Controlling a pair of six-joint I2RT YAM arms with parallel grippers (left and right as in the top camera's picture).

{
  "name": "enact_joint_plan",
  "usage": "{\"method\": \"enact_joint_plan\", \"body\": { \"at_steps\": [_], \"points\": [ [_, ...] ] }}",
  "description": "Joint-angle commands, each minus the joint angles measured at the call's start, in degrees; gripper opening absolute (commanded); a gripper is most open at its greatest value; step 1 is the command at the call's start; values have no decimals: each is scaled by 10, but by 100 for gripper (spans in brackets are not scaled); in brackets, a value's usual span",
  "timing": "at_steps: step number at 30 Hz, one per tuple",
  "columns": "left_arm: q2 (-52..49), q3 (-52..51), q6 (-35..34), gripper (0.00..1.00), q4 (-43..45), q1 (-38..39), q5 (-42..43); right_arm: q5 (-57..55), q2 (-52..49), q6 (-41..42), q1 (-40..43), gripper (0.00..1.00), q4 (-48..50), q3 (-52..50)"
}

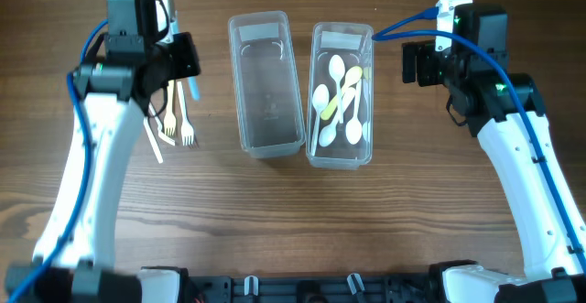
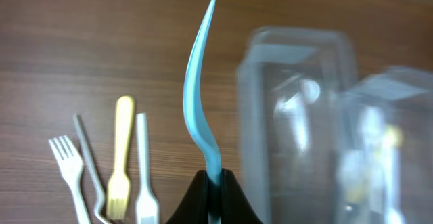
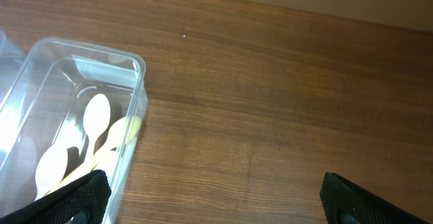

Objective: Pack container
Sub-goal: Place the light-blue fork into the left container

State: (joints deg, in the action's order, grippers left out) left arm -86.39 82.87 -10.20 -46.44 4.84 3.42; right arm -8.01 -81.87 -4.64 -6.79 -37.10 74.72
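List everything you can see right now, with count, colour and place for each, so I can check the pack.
empty container: one, clear, table centre, left of the pair
spoon container: one, clear, just right of the empty one
spoons: several, white and yellow, inside the right container
loose cutlery: at least four pieces, white plus one yellow fork, on the table left of the containers
blue utensil: one, light blue, held in the left tool
table: one, brown wood
left tool: shut on the blue utensil, above the loose cutlery
right tool: open, holding nothing, right of the spoon container

Wood table point(image 1: 275, 221): clear tub point(image 1: 265, 92), spoon tub point(image 1: 341, 147), loose forks point(image 1: 186, 129).
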Motion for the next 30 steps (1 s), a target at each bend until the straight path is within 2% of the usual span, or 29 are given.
{"method": "enact_joint_plan", "body": {
  "at_steps": [1, 7, 11, 15, 16, 17, 18, 22, 26, 30],
  "points": [
    [13, 0, -54, 4, -9, 55, 38, -10, -3, -5, 1, 100, 2, 4],
    [-42, 0, -73, 4, 8, 141, 37, -10, -3, -5, 1, 100, 2, 4],
    [-86, 0, -101, 4, 21, 157, 31, -10, -3, -5, 1, 100, 2, 4],
    [-127, 0, -100, 6, 30, 157, 31, -10, -3, -5, 1, 100, 2, 4],
    [-135, 0, -100, 9, 35, 157, 32, -10, -3, -5, 1, 100, 2, 4],
    [-138, 0, -100, 27, 39, 157, 32, -10, -3, -5, 1, 100, 2, 4],
    [-138, 0, -100, 52, 47, 155, 32, -10, -3, -5, 1, 100, 2, 4],
    [-115, 22, -100, 60, 56, 139, 32, -10, -3, -5, 1, 100, 2, 4],
    [-64, 30, -98, 61, 33, 103, 24, -10, -3, -5, 1, 100, 2, 4],
    [-37, 30, -98, 63, -47, 50, -104, -10, -3, -5, 1, 100, 2, 4]
  ]
}}
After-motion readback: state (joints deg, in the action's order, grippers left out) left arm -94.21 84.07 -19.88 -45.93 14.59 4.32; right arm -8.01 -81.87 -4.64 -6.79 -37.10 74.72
